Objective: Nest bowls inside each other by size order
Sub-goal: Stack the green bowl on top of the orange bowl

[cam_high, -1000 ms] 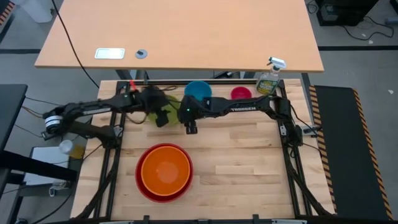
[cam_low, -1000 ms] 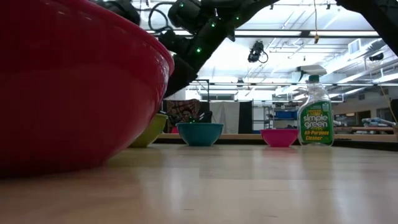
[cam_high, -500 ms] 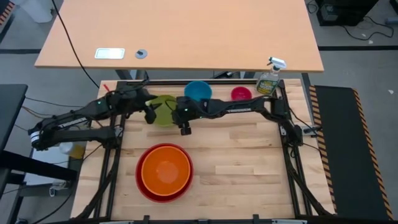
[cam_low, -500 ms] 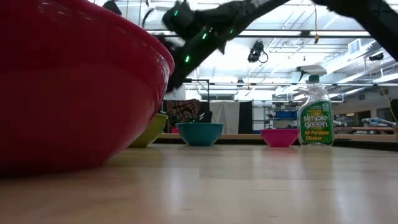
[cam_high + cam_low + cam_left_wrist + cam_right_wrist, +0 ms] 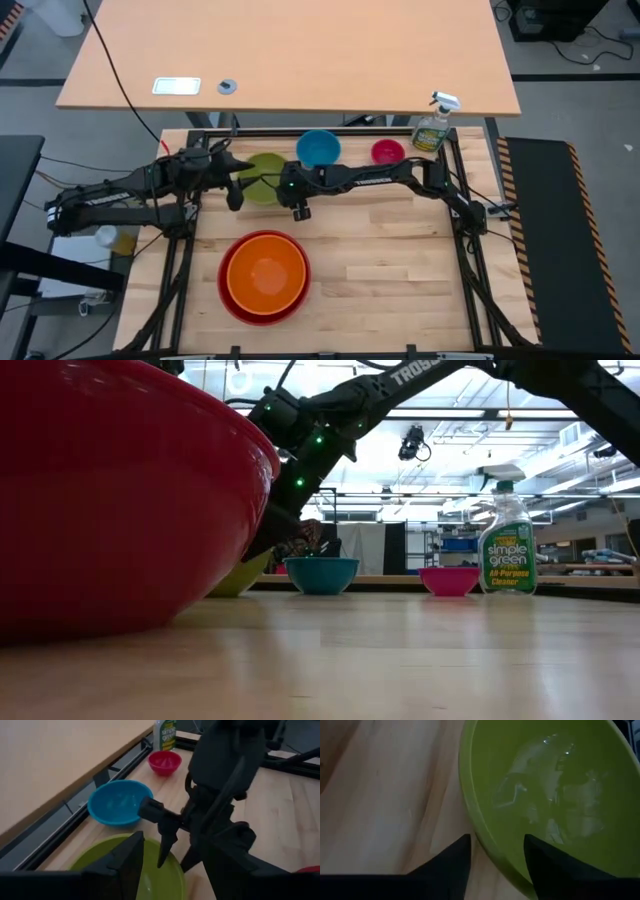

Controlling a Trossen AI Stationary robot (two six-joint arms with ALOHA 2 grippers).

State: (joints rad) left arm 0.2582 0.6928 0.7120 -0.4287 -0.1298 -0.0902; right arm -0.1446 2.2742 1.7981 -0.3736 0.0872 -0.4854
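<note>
The orange bowl sits nested in the red bowl at the table's near middle. The lime green bowl rests on its base at the far left. The blue bowl and the magenta bowl stand to its right along the far edge. My right gripper is open at the green bowl's right side, one finger inside the rim and one outside. My left gripper is open at the bowl's left side and holds nothing. My right gripper stands open astride the green bowl's right rim, fingers pointing down from above, one finger inside the bowl and one outside. Whether a finger touches the rim I cannot tell. The bowl sits on the table.
A spray bottle stands at the far right corner, right of the magenta bowl. The black frame rail runs along the far edge behind the bowls. Bare wood lies right of the red bowl.
My left gripper has drawn back from over the green bowl toward the table's left edge, uncovering the bowl. My right gripper has gone left and down to the bowl's right rim. The green bowl has stayed in place.
</note>
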